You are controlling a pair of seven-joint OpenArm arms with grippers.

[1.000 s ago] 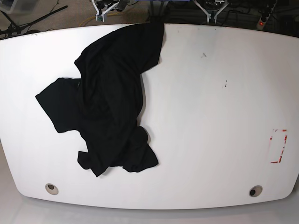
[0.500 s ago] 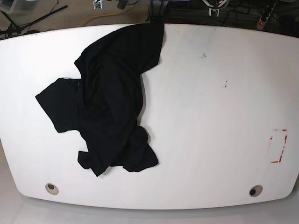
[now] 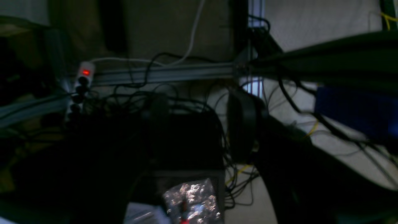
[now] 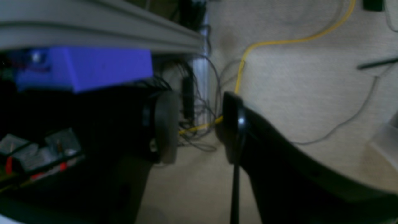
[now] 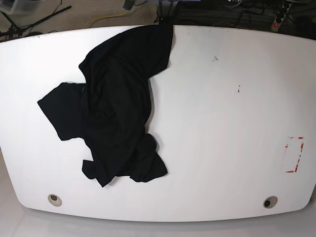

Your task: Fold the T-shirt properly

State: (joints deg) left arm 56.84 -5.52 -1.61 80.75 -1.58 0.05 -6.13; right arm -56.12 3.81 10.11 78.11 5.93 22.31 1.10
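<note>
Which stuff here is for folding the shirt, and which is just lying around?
For the job:
- T-shirt, crumpled on the white table

Just lying about:
- red tape marks on the table
- yellow cable on the floor
- power strip with a red light

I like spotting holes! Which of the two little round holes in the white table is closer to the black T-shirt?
The pale round hole, near the T-shirt's bottom edge. The dark hole sits at the opposite front corner.

The white counter (image 5: 212, 123) bears a red-marked rectangle (image 5: 294, 154) near its right edge and a hole (image 5: 55, 199) in each front corner.
</note>
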